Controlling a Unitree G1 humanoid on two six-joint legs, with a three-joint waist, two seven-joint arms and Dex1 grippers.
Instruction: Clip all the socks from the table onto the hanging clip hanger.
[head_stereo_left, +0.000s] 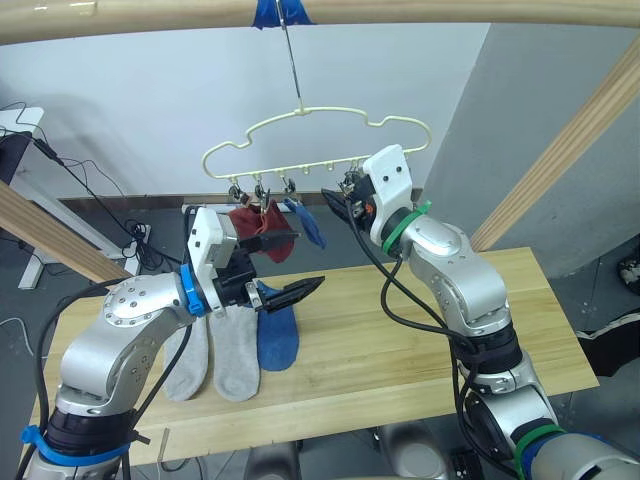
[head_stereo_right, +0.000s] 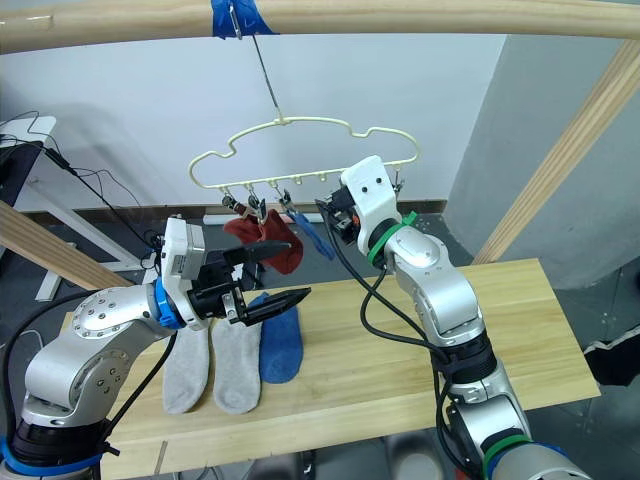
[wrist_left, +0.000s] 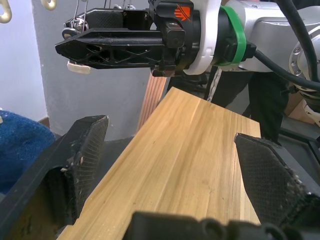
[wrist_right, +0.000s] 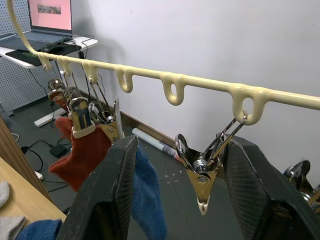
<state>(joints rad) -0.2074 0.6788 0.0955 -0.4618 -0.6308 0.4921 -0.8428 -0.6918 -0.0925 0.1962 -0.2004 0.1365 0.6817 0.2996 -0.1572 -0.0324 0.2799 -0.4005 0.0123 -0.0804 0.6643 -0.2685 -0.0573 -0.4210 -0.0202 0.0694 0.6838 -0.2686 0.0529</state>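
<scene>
The pale yellow clip hanger (head_stereo_left: 320, 140) hangs by its hook over the table (head_stereo_left: 420, 340). Red socks (head_stereo_left: 262, 232) and one blue sock (head_stereo_left: 310, 225) hang from its left clips. On the table's left part lie two light grey socks (head_stereo_left: 190, 355) (head_stereo_left: 237, 350) and a blue sock (head_stereo_left: 277, 335). My left gripper (head_stereo_left: 300, 262) hovers open and empty well above the lying blue sock, below the red ones. My right gripper (wrist_right: 182, 190) is raised to the hanger's lower bar, open, its fingers on either side of a free metal clip (wrist_right: 202, 165).
A round wooden pole (head_stereo_left: 400, 12) carries the hook, with blue tape (head_stereo_left: 280, 12) around it. Slanted poles (head_stereo_left: 560, 165) (head_stereo_left: 50, 240) stand at right and left. The table's right half (wrist_left: 190, 150) is bare wood. A desk with a laptop (wrist_right: 45, 20) stands behind.
</scene>
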